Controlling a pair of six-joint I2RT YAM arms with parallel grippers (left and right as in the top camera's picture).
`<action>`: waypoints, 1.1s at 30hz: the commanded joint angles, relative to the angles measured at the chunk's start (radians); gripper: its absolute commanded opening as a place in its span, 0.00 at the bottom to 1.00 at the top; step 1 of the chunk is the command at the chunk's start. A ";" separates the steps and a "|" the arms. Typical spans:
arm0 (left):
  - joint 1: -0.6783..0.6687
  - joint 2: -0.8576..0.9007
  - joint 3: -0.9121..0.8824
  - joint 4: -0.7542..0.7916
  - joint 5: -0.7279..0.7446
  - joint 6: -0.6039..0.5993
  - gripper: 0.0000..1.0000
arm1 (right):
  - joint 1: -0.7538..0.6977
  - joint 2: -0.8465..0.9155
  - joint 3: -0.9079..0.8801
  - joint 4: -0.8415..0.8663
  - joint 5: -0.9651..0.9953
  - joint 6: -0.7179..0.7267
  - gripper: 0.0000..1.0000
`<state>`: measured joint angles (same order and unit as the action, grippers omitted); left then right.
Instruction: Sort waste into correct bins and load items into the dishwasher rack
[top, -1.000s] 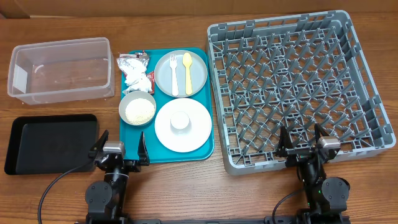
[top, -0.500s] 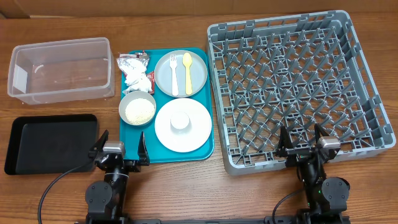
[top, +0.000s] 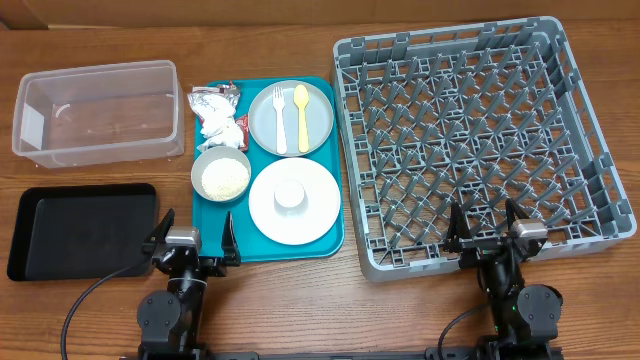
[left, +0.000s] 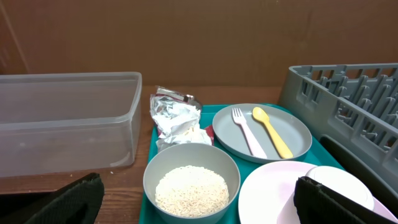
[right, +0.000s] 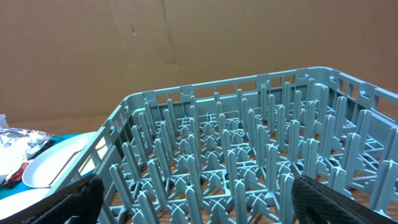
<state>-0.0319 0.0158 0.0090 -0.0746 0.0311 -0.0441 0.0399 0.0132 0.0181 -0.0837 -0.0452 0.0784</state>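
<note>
— Nothing has moved since a second ago; both arms and every item sit just as they did.

— So where are the grippers?

— At the near left corner of the teal tray (top: 215, 225) sits the left gripper (top: 193, 238), its jaws spread wide with nothing between them. Well off the tray's right side is the right gripper (top: 482, 222), at the near wall of the dishwasher rack (top: 450, 28), jaws likewise apart and holding nothing.

— What lies on the tray?

— In its far right part is the grey-green plate (top: 320, 120), with the white fork (top: 280, 118) and yellow spoon (top: 302, 115) side by side on it, fork to the left. In the near right part is the white plate (top: 300, 225) with the small white cup (top: 290, 193) on its middle (which way up, I cannot tell). The grey bowl (top: 200, 165) in the near left part holds the rice (top: 223, 180). At the far left corner is the crumpled napkin (top: 215, 125), with the foil wrapper (top: 212, 98) touching it at the tray's far edge.

— And the bins?

— Both are off the tray's left side: the clear tub (top: 97, 68) level with its far half, the black tray (top: 85, 188) level with its near half. The rack stands just beside the tray's right edge.
</note>
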 joint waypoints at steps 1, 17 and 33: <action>0.005 -0.003 -0.004 0.000 0.011 0.019 1.00 | -0.004 -0.006 -0.010 0.003 -0.002 0.003 1.00; 0.005 -0.003 -0.004 0.000 0.011 0.019 1.00 | -0.004 -0.006 -0.010 0.003 -0.002 0.003 1.00; 0.005 -0.003 -0.004 0.000 0.011 0.019 1.00 | -0.002 -0.006 -0.010 0.019 -0.038 0.003 1.00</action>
<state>-0.0319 0.0158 0.0090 -0.0746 0.0311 -0.0441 0.0399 0.0128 0.0181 -0.0631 -0.0444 0.0784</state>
